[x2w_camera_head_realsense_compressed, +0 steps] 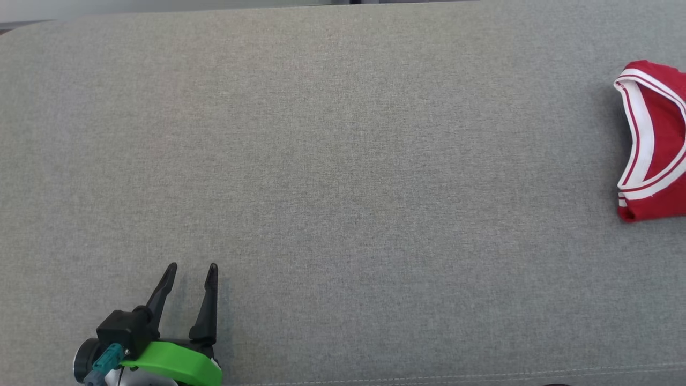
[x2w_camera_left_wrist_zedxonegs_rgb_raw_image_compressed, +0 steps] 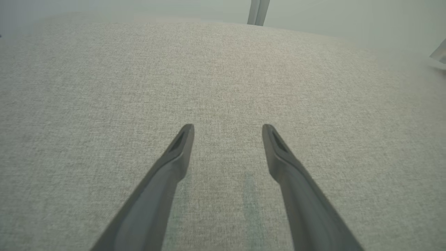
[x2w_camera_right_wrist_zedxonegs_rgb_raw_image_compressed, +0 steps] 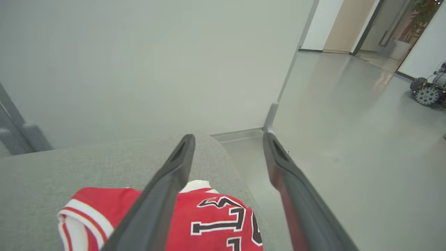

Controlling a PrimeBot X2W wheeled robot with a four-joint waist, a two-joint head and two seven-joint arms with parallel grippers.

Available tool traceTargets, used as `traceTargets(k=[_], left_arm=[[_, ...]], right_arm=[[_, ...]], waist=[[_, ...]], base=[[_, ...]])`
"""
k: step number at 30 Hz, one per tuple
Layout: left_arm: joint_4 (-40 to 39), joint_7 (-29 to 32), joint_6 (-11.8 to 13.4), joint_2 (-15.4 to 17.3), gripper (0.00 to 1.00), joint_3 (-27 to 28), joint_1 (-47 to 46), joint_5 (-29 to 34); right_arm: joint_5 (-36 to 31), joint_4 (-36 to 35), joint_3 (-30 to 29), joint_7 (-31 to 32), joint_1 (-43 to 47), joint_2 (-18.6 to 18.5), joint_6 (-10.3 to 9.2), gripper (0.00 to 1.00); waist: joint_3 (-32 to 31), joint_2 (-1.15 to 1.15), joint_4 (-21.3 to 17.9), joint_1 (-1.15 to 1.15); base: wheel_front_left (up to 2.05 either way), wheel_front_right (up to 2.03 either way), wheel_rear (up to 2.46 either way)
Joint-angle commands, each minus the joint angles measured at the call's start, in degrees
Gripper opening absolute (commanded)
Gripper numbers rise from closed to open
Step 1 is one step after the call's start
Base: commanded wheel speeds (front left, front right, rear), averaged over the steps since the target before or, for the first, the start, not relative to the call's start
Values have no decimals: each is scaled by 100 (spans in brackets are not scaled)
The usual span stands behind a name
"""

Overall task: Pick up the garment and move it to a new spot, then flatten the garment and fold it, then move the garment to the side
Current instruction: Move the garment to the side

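- The garment [x2w_camera_head_realsense_compressed: 656,145], a red jersey with white trim and a printed number, is lying folded at the far right end of the grey upholstered surface [x2w_camera_head_realsense_compressed: 343,161], partly cut off by the head view's edge.
- Its visible edge is running near-to-far along that right end; its full length cannot be judged.
- The right gripper [x2w_camera_right_wrist_zedxonegs_rgb_raw_image_compressed: 229,136] is moving, held high on the near side of the garment, so the right arm is plainly the nearer one.
- Its fingers are standing apart with nothing between them, released, and pointing out past the surface's end toward the floor. Neither finger is touching the cloth.
- The left gripper [x2w_camera_head_realsense_compressed: 193,266] is hovering low at the near left, well apart from the garment, spread wide and grasping nothing.
- Judgement: the garment appears folded and set aside, so any further handling is falling to the right arm.
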Motion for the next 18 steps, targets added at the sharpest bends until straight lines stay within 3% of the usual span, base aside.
traceTargets(k=[1,5,11,18], left_arm=[[-25,4,5,-25,100,48,-6,-52],[-57,4,5,-134,100,186,101,-38],[-71,4,5,-278,100,427,240,-11],[132,3,5,-407,100,843,496,131]], right_arm=[[-262,-325,-167,-18,151,158,-9,100],[-928,-1523,-805,-19,677,638,-9,100],[-1590,-3353,-1287,-18,1956,1280,-9,100],[-1441,-4556,-988,-19,3500,1629,-9,100]], waist=[[-80,0,-52,0],[-283,0,-136,0],[-775,0,-103,0],[-1473,0,-17,0]], base=[[0,0,0],[0,0,0],[0,0,0],[0,0,0]])
